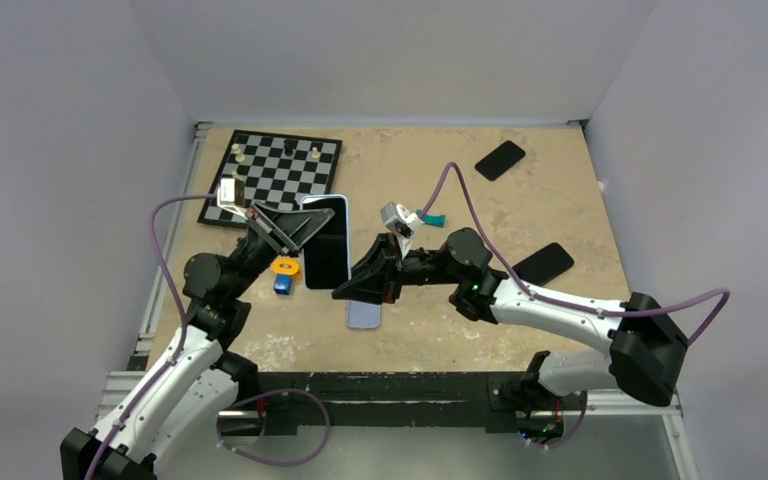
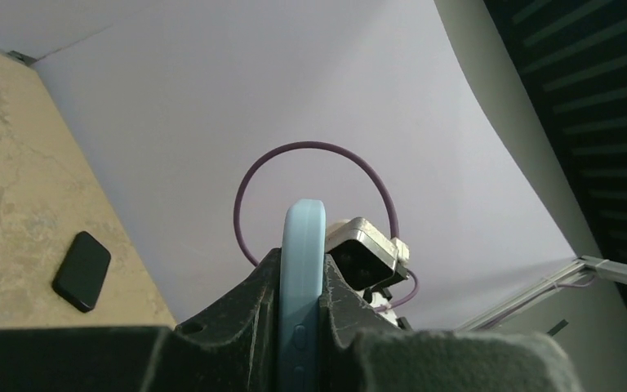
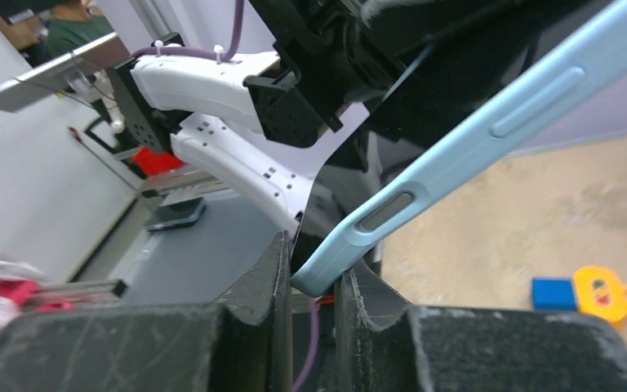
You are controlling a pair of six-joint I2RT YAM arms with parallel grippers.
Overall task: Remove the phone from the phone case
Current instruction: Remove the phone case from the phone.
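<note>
Left gripper (image 2: 300, 273) pinched the pale-blue soft-looking phone case (image 3: 473, 139) around the stiff black phone (image 1: 326, 245); right gripper (image 3: 314, 282) pinched its corner, likely the easiest place to peel.

Both arms stretch forward and angle inward; left tool (image 1: 300, 228) and right tool (image 1: 344, 291), close together, are pinched narrow.
</note>
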